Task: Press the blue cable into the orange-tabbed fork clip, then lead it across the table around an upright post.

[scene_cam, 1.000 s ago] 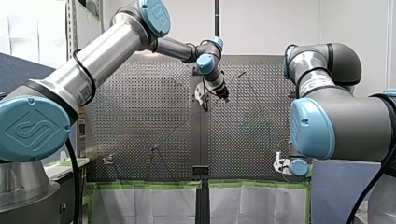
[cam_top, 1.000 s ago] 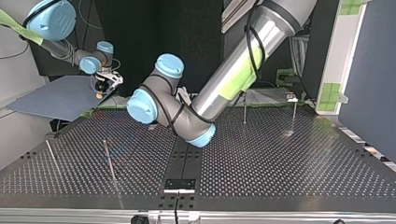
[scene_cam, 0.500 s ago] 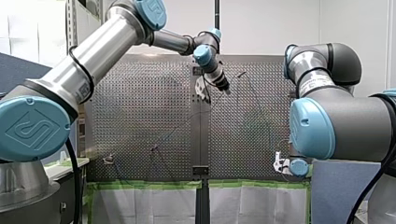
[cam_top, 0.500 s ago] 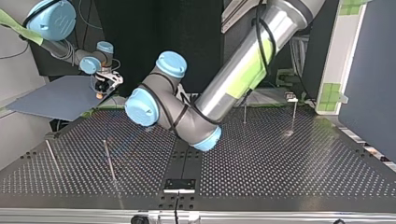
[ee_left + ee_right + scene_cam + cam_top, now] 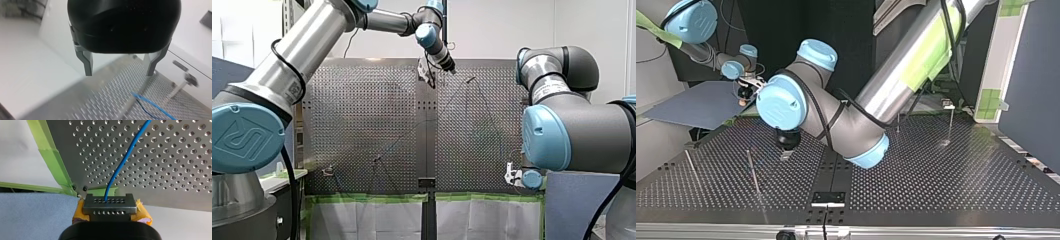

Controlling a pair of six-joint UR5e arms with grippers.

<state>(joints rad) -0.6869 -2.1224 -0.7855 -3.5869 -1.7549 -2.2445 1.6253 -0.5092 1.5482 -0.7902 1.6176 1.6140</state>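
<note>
The blue cable (image 5: 122,160) runs over the perforated table (image 5: 175,170) out of a black perforated block between my right gripper's (image 5: 110,207) yellow pads (image 5: 142,211), which are shut on it. In the front view that gripper (image 5: 512,176) sits at the table's near right corner, and the cable (image 5: 404,137) shows as a thin dark line slanting across the plate. My left gripper (image 5: 119,72) is open and empty, held high above the table's far edge (image 5: 451,69). A stretch of blue cable (image 5: 152,105) lies on the table ahead of it.
Thin upright posts (image 5: 754,172) (image 5: 691,167) stand at the top view's left, and two more (image 5: 897,120) (image 5: 951,122) at its right. A small clip (image 5: 328,171) sits near the front view's left edge. Green tape (image 5: 53,160) lines the table's border.
My left arm has lifted its gripper up and toward the table's far edge; in the top view its wrist swung nearer the camera. My right arm has stayed still.
</note>
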